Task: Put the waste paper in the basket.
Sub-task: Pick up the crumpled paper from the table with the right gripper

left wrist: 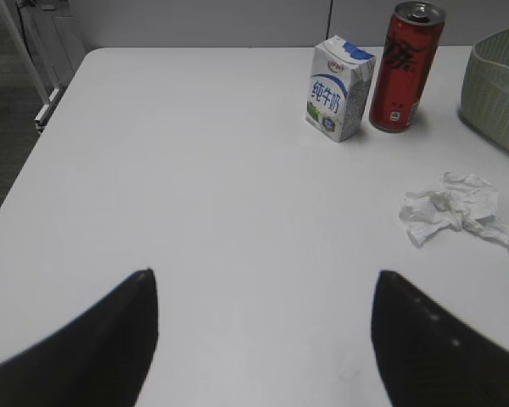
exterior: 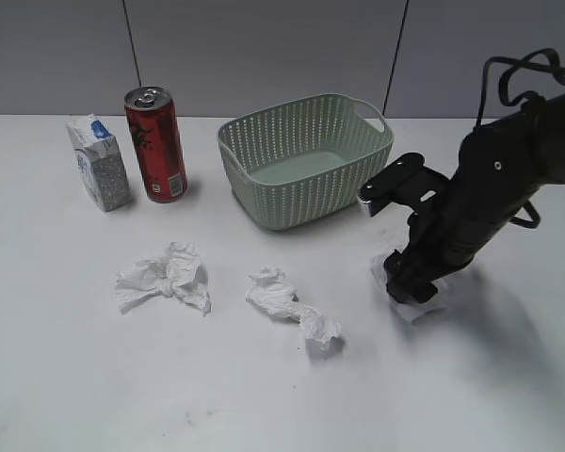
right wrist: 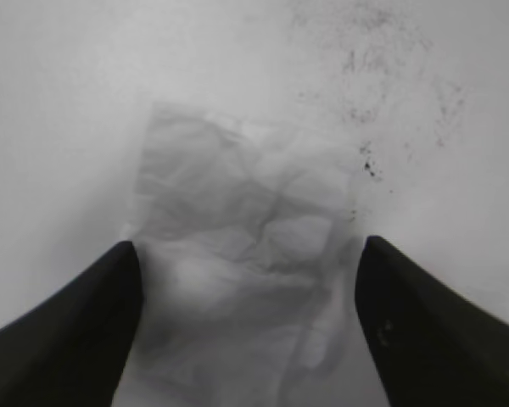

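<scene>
Down on the worktop (exterior: 56, 377), the right claw (exterior: 410, 287) stood spread, its fingers (right wrist: 76, 331) either side of the flatter waste paper (right wrist: 237, 254), not clenched on it. That scrap lay just in front of the basket's (exterior: 306, 155) right end. Two twisted scraps (exterior: 165, 276) (exterior: 292, 303) lay well apart to the left. Behind them stood a red can (exterior: 155, 144) and a carton (exterior: 98, 162). The left claw (left wrist: 263, 339) hung released over bare worktop, holding nothing.
</scene>
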`<move>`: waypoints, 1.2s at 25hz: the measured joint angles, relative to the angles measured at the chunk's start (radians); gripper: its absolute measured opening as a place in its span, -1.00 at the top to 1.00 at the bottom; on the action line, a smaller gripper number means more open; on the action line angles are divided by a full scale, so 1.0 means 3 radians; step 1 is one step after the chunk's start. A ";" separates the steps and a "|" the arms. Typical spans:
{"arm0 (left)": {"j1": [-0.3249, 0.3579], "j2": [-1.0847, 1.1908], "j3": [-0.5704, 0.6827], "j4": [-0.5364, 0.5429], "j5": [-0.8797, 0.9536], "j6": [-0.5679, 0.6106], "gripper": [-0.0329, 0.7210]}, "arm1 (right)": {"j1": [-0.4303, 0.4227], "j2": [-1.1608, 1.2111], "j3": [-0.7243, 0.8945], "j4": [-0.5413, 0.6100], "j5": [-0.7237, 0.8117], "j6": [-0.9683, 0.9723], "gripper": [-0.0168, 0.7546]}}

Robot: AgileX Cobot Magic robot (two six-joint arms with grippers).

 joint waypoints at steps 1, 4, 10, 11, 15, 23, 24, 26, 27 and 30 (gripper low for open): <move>0.0000 0.0000 0.0000 0.0000 0.0000 0.0000 -0.66 | 0.0000 0.0019 0.0000 0.0000 -0.0009 0.0000 -0.58; 0.0000 0.0000 0.0000 0.0000 0.0000 0.0000 -0.65 | 0.0000 0.0076 -0.0003 0.0000 -0.0032 0.0002 -0.58; 0.0000 0.0000 0.0000 0.0000 0.0000 0.0000 -0.65 | 0.0006 0.0122 -0.0032 0.0034 -0.0038 0.0009 -0.24; 0.0000 0.0000 0.0000 0.0000 0.0000 0.0000 -0.65 | 0.0006 0.0125 -0.0035 0.0038 -0.0051 0.0010 -0.11; 0.0000 0.0000 0.0000 0.0000 0.0000 0.0000 -0.65 | 0.0012 0.0144 -0.0035 0.0101 -0.0085 0.0010 0.70; 0.0000 0.0000 0.0000 0.0000 0.0000 0.0000 -0.65 | 0.0012 0.0185 -0.0256 0.0384 0.0401 0.0010 0.98; 0.0000 0.0000 0.0000 0.0000 0.0000 0.0000 -0.65 | 0.0012 0.0188 -0.0327 0.0398 0.0567 0.0010 0.98; 0.0000 0.0000 0.0000 0.0000 0.0000 0.0000 -0.65 | 0.0012 0.0181 -0.0536 0.0424 0.0912 0.0010 0.98; 0.0000 0.0000 0.0000 0.0000 0.0000 0.0000 -0.65 | 0.0012 0.0160 -0.0647 0.0438 0.1025 0.0010 0.98; 0.0000 0.0000 0.0000 0.0000 0.0000 0.0000 -0.65 | 0.0012 0.0038 -0.0992 0.0495 0.1306 0.0010 0.98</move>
